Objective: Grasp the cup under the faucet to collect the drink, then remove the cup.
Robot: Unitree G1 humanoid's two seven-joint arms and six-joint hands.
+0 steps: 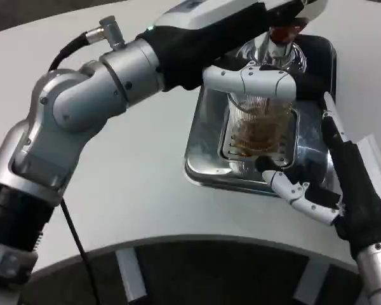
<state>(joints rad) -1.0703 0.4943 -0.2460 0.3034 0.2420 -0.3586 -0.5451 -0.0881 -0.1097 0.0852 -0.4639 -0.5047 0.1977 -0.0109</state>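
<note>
A clear ribbed cup (259, 124) with brownish drink in it stands on the grille of a shiny metal drip tray (206, 159), right under the faucet (276, 47). My right hand (343, 184) comes in from the right and reaches for the cup: one white finger (251, 79) lies by its base. My left arm reaches across from the left, and my left hand (241, 13) lies over the faucet's red-topped lever (283, 32). One of its white fingers stretches over the cup's far rim.
The left forearm (114, 82) spans the table above the tray's left side. A black cable (76, 241) hangs from the arm. The white table's curved front edge (178, 244) runs just below the tray.
</note>
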